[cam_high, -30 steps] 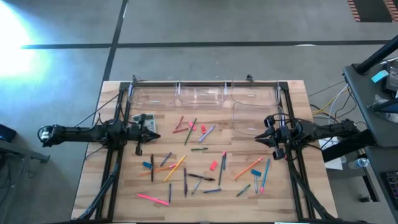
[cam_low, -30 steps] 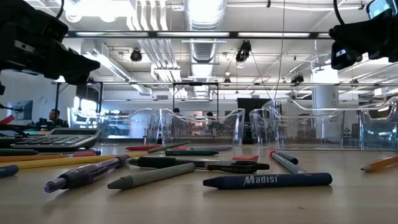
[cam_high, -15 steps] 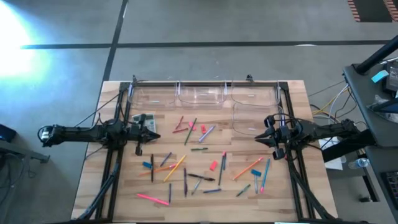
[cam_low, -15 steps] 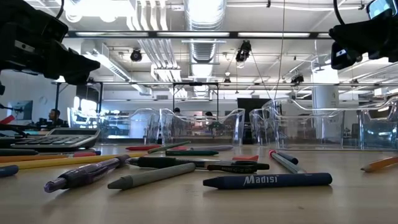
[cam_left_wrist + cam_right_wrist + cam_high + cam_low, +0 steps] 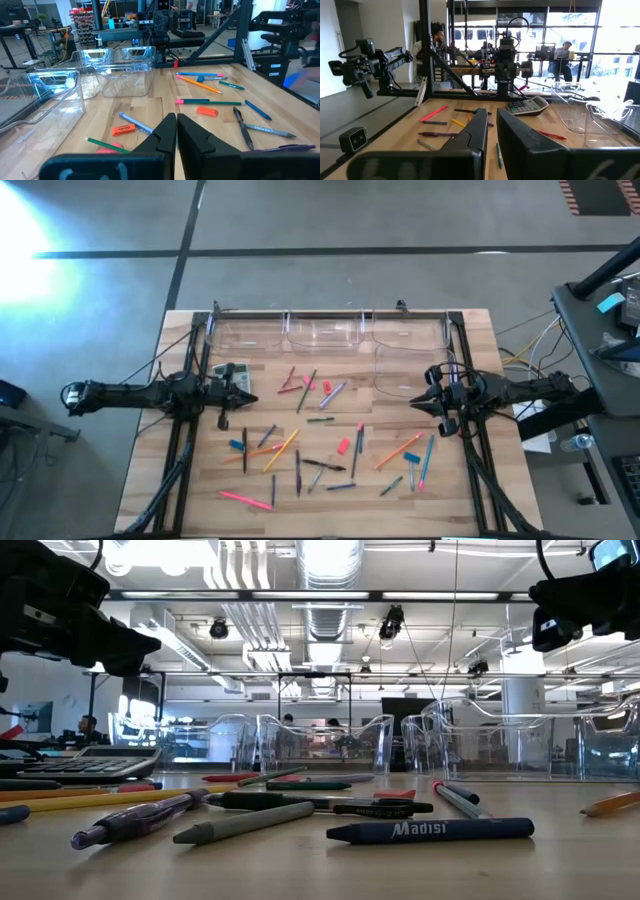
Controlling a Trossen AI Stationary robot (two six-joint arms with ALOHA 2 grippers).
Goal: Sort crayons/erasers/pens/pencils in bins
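Hardly any sorting had been done. The four clear bins (image 5: 323,331) stood along the far edge of the table (image 5: 470,480), three in a row and one set nearer the right arm, and from above they looked all but empty, apart from what could have been a sliver or two in the outer ones; I could not make those out.

Everything else lay strewn over the middle of the table: the bright pencils (image 5: 397,450) in orange, pink and green, the dark pens (image 5: 325,465), and the erasers (image 5: 343,446), mostly pink with a few blue. A grey calculator (image 5: 232,377) sat near the left arm, outside the job.

The left gripper (image 5: 224,421) hung at the left side of the table with its fingers pressed together on nothing. The right gripper (image 5: 447,425) hung at the right side, its fingers close to touching and empty too.

The bins were thin, glossy plastic with rounded corners. The sticks were slim and round, and would probably roll on the smooth, pale wooden planks. The erasers were stubby blocks, likely the easier pick.
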